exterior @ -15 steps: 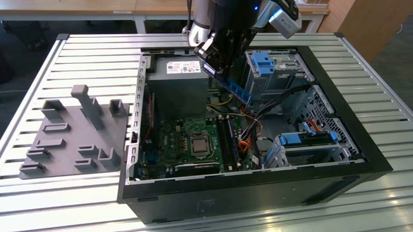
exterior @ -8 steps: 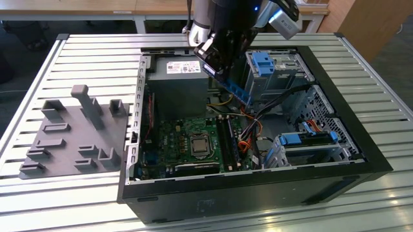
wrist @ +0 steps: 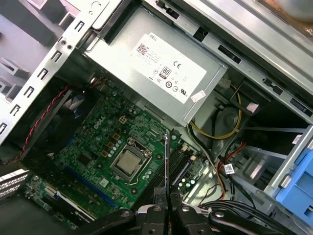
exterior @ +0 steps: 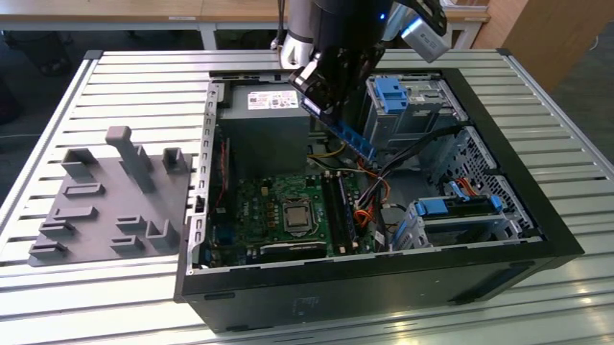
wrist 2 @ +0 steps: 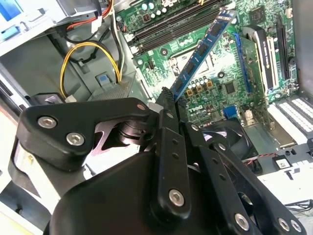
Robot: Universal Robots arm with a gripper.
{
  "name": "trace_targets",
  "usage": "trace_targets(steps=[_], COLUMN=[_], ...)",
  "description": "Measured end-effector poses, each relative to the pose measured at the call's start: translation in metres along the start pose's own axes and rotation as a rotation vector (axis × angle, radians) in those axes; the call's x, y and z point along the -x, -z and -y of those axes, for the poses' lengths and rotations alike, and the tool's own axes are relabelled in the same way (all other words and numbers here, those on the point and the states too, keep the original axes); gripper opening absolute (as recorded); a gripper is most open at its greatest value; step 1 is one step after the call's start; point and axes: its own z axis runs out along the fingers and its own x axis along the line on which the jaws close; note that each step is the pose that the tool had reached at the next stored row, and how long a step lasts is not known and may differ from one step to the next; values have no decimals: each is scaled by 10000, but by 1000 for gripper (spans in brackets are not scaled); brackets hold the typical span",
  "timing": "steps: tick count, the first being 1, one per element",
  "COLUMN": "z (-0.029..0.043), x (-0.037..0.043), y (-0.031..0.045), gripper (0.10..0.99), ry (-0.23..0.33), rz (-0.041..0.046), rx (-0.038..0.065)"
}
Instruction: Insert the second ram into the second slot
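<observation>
aloft, the second ram (exterior: 353,140) tilts clear above the motherboard (exterior: 273,205).

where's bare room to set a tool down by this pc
Bare table slats between the grey fixture and the near edge, and along the case at the exterior view's right. Inside is crowded: cables, drive bays, gripper holding the second ram.

This looks like a robot lab or workshop: an open computer case (exterior: 384,287) sits on a ribbed metal bench (exterior: 134,72), with wooden desks (exterior: 144,11) far behind.
</observation>
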Motion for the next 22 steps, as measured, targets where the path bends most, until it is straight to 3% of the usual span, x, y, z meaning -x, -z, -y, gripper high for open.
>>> trace_targets(steps=[22], z=[1], x=[0], y=[-1], gripper=[137], ry=[-1301], rz=[44], rx=[-24])
